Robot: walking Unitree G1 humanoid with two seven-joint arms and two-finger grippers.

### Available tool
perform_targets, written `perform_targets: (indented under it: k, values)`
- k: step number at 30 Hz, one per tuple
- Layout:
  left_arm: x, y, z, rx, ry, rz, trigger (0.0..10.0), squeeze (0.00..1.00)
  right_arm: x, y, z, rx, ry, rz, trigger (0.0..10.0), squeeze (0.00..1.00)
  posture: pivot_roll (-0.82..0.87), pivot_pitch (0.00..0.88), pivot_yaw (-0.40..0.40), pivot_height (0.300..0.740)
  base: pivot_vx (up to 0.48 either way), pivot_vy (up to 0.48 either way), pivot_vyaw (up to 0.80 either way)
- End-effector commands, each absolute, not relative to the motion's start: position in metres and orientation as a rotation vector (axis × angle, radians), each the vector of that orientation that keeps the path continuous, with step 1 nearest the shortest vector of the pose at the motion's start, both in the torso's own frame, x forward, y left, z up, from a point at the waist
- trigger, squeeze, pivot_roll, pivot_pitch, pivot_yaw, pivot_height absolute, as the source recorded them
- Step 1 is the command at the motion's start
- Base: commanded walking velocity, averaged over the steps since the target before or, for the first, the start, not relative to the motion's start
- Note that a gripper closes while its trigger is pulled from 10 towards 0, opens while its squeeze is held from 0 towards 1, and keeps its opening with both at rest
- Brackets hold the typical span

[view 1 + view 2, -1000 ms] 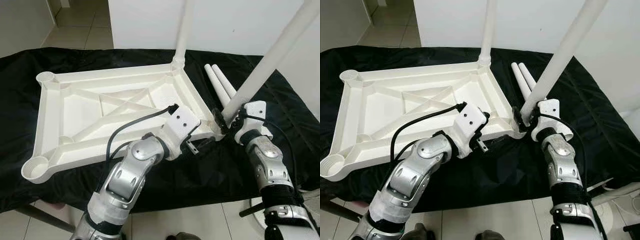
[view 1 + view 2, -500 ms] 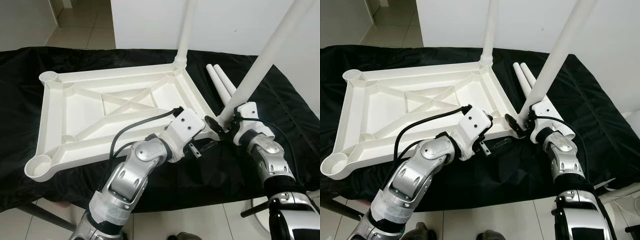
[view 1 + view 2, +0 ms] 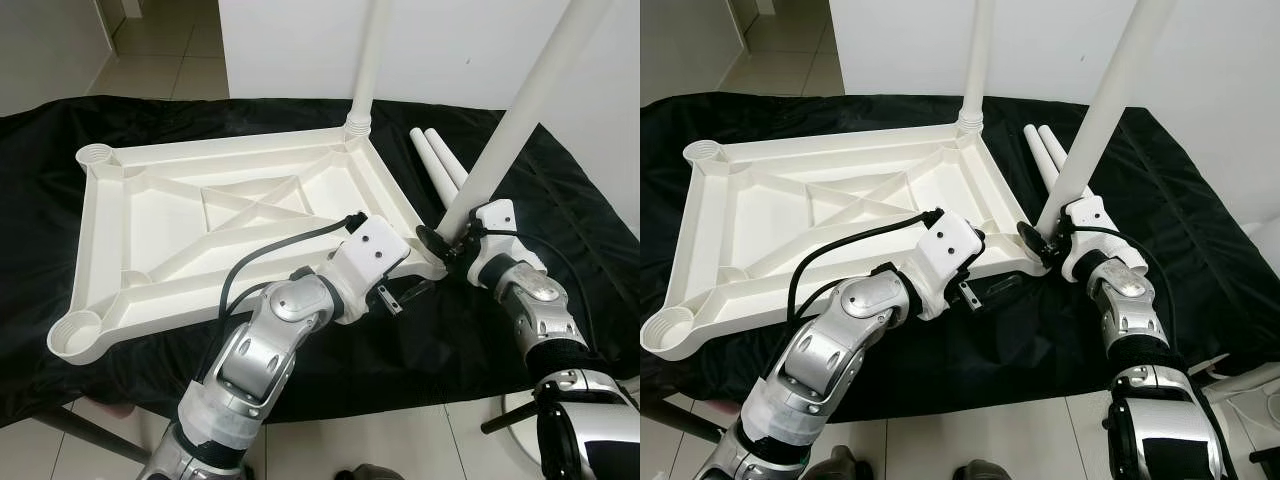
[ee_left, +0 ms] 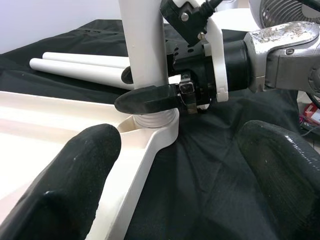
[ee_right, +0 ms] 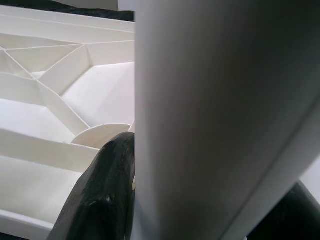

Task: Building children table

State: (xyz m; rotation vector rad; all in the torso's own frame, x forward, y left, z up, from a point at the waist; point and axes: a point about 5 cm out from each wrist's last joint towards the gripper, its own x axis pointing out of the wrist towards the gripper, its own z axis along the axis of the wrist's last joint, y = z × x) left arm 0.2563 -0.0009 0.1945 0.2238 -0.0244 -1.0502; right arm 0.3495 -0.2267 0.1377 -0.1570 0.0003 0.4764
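Observation:
The white children's table top (image 3: pixel 170 215) lies upside down on a black cloth. One white leg (image 3: pixel 368 60) stands upright in its far right corner. My right gripper (image 3: pixel 446 240) is shut on a second leg (image 3: pixel 520 110), which leans slightly and has its threaded foot (image 4: pixel 155 120) in the near right corner socket. In the right wrist view one black finger (image 5: pixel 100 200) presses against that leg (image 5: pixel 215 125). My left gripper (image 3: pixel 402 295) is open at the top's near right rim, its fingers (image 4: pixel 75 185) spread wide just short of the socket. Two loose legs (image 3: pixel 440 165) lie to the right.
Open sockets sit at the far left corner (image 3: pixel 95 155) and the near left corner (image 3: pixel 75 335). The black cloth (image 3: pixel 560 200) hangs over the near edge above tiled floor. A white wall (image 3: pixel 300 40) stands behind, and a fan (image 4: pixel 285 12) is off to the right.
The leg in my right gripper has swung more upright over the near right corner socket. My left gripper has stayed at the rim.

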Motion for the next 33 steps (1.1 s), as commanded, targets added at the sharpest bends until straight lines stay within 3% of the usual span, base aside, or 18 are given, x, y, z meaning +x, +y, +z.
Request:
perform_targets:
  k: [1,13,23,33]
  values:
    - [0.258,0.000,0.198,0.232,-0.033,-1.008,10.0,0.00,0.346,-0.230,0.121,-0.125,0.093,0.455,10.0,0.00,-0.05,0.047,-0.018,0.740,0.000,0.000,0.00]
    - [0.258,0.000,0.199,0.229,-0.038,-1.009,10.0,0.00,0.345,-0.230,0.109,-0.105,0.137,0.403,10.0,0.00,-0.06,0.048,-0.015,0.740,0.000,0.000,0.00]
    - [0.258,-0.001,0.200,0.227,-0.040,-1.005,10.0,0.00,0.344,-0.238,0.097,-0.077,0.190,0.261,10.0,0.00,-0.06,0.050,-0.019,0.740,0.000,0.000,0.00]
    - [0.257,-0.001,0.200,0.221,-0.041,-1.002,10.0,0.00,0.345,-0.229,0.090,-0.023,0.191,0.135,10.0,0.00,-0.06,0.052,-0.024,0.740,0.000,0.000,0.00]
